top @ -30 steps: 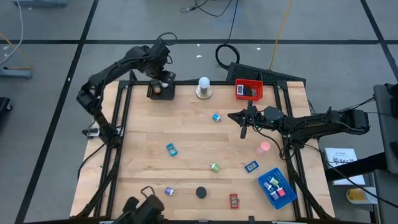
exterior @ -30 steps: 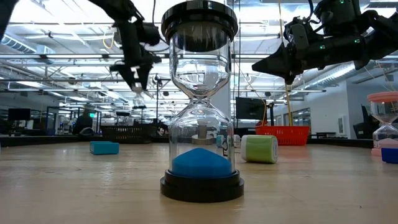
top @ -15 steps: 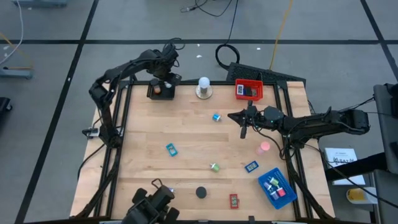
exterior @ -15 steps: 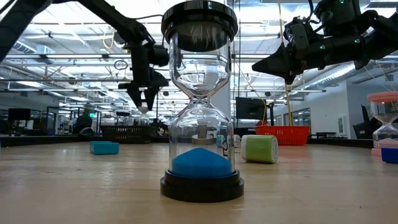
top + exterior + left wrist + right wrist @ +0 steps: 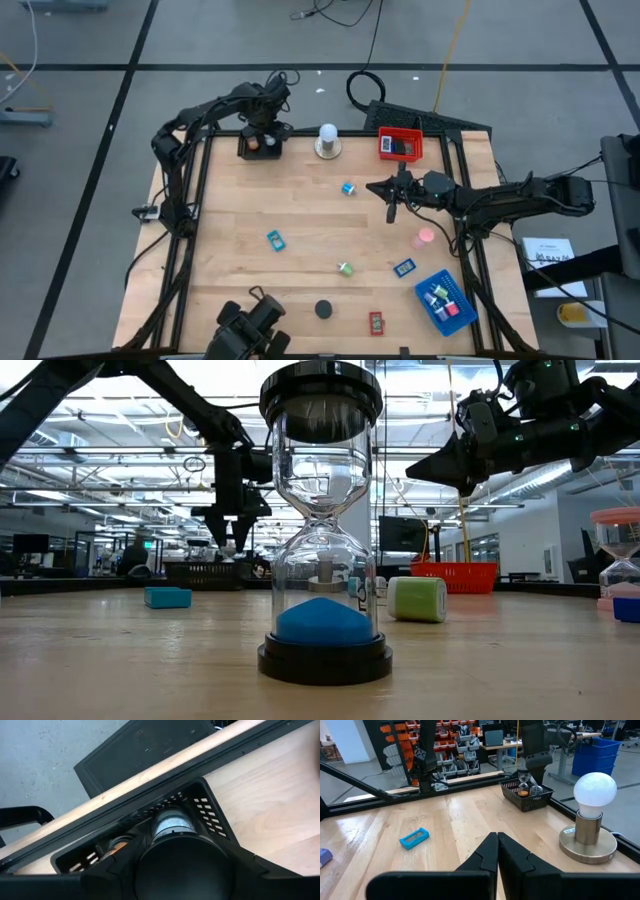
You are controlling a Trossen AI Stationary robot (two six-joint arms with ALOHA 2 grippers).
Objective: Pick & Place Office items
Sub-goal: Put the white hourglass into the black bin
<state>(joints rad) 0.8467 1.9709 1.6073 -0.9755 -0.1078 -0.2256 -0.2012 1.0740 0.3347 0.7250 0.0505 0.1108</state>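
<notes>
A small hourglass [image 5: 172, 822] is being held, apparently, by the left tool [image 5: 262, 131] over the black tray [image 5: 244, 150], upper left; the right tool [image 5: 392, 212] is being kept closed mid-surface.

table top [image 5: 300, 215]: pale wood boards, smooth, with a low sheen and visible grain. table frame [image 5: 193, 200]: black metal rails, matt. hourglass [image 5: 322, 520]: clear glass, glossy, with bright reflections; black cap and base look like smooth plastic with a slight shine; blue fill looks fine and powdery. black tray [image 5: 526, 795]: perforated plastic mesh, matt. red tray [image 5: 400, 144] and blue tray [image 5: 446, 300]: plastic, moderately glossy. lamp [image 5: 592, 812]: frosted white bulb, matt; base looks like brushed metal, satin. green roll [image 5: 418, 599]: dull, slightly rough surface. arms [image 5: 500, 200]: dark plastic or painted housings, matt. floor [image 5: 80, 120]: grey concrete, dull.
</notes>
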